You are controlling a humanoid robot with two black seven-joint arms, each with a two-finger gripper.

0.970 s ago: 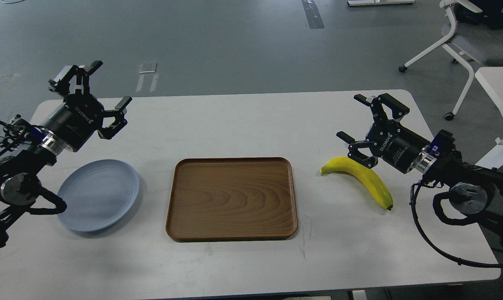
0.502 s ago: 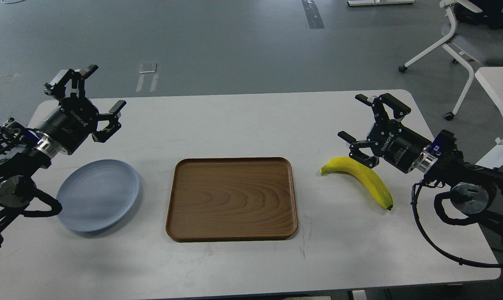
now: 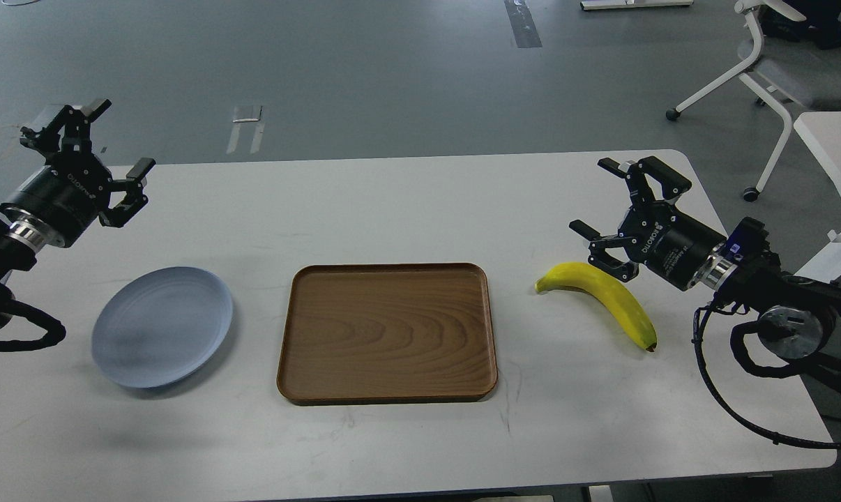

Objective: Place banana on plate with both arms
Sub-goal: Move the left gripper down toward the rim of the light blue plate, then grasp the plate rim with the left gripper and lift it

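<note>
A yellow banana [image 3: 605,296] lies on the white table at the right, its greenish stem end toward the tray. A pale blue-grey plate [image 3: 161,325] lies at the left, nothing on it. My right gripper [image 3: 612,209] is open and empty, just above and behind the banana, apart from it. My left gripper [image 3: 93,150] is open and empty, well up and left of the plate, near the table's far left edge.
A brown wooden tray [image 3: 388,332] with nothing in it lies in the middle of the white table [image 3: 406,202], between plate and banana. A white office chair [image 3: 776,63] and another white table [image 3: 835,150] stand beyond the right side.
</note>
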